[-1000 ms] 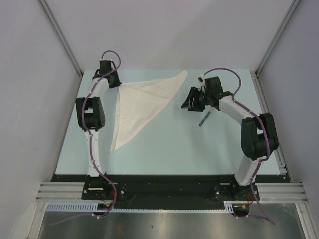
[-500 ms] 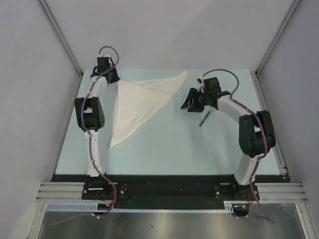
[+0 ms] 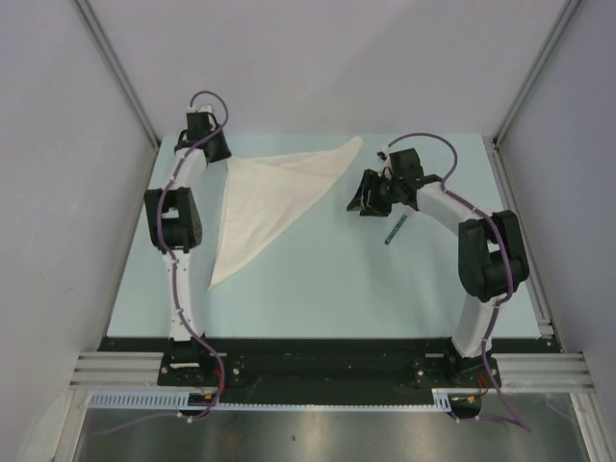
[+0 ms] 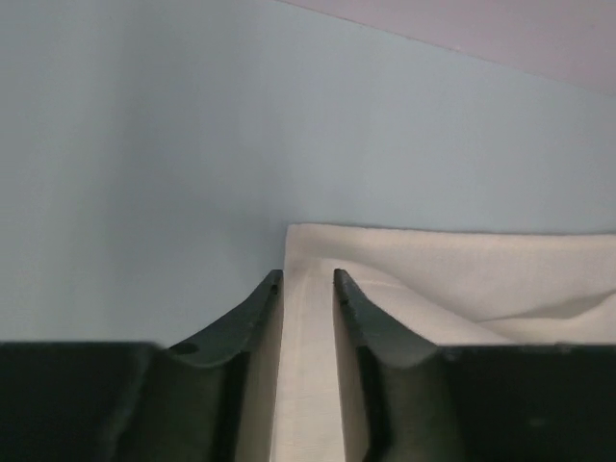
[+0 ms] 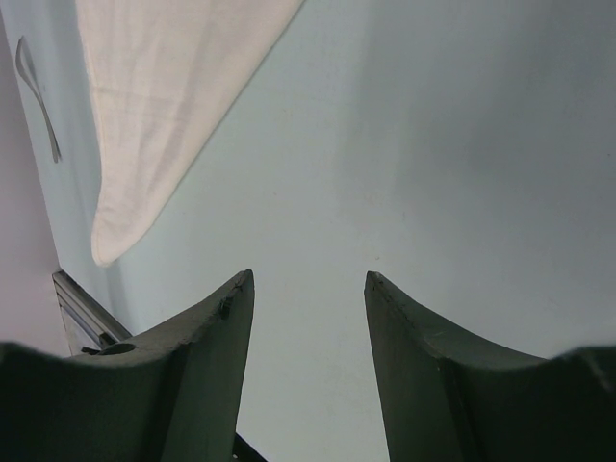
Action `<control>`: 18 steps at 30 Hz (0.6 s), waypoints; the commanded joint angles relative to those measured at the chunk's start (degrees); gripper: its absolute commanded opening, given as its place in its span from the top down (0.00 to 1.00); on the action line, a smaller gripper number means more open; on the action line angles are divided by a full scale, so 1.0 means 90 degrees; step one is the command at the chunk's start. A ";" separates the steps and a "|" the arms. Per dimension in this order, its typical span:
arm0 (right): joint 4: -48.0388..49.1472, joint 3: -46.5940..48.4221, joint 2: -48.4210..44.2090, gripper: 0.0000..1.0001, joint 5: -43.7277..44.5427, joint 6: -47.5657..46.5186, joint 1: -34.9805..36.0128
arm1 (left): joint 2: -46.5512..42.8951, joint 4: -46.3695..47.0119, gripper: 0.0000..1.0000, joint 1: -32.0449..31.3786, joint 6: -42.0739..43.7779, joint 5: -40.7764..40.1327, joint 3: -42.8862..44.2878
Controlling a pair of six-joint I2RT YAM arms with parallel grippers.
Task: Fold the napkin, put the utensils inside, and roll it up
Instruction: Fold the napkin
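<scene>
Where the desk (image 3: 318, 289) shows pale blue-green, the napkin (image 3: 265, 197) lies flat as a folded triangle on the left-centre. One long tip reaches toward the far right, another runs toward the near edge, and the third corner sits at the far left.

Left claw (image 3: 214, 144): down at that far-left corner. In the wrist view the left claw (image 4: 308, 279) has its fingers (image 4: 252, 313) narrowly apart, straddling the cloth's edge. A flat strip of napkin (image 4: 462, 289) with a hem line fills the gap, neither bunched nor lifted, and the corner pokes out just past the tips. A soft fold rises in the cloth to the right of the fingers.

Right claw (image 3: 364, 200): just beside the napkin's far-right tip, not touching it. In the wrist view the right claw (image 5: 308, 289) stands well apart with nothing between the fingers (image 5: 217, 337), only bare desk below. The napkin (image 5: 173, 96) fills the upper left of that view, with one rounded tip pointing toward the fingers but short of them.

Knife (image 3: 395, 231): small, slim and dark teal, lying slanted on the desk just to the near right of the right claw, by the forearm. It is apart from the cloth and untouched. Blade detail is too small to make out from above.
</scene>
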 commanded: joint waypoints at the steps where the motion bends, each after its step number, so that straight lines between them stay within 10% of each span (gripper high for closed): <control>1: 0.0117 0.0225 0.0081 0.45 0.0009 -0.0076 0.0041 | 0.0044 0.0150 0.49 0.0091 0.0025 0.0070 0.0323; 9: 0.1131 0.0556 0.0744 0.45 -0.0214 0.0352 -0.0281 | -0.0599 0.0159 0.11 0.0061 -0.0044 -0.0008 -0.0027; 18: 0.2626 0.1962 0.2499 0.45 -0.0507 0.1338 -0.0848 | -0.2747 0.1203 0.07 -0.0251 -0.0541 0.0070 -0.2913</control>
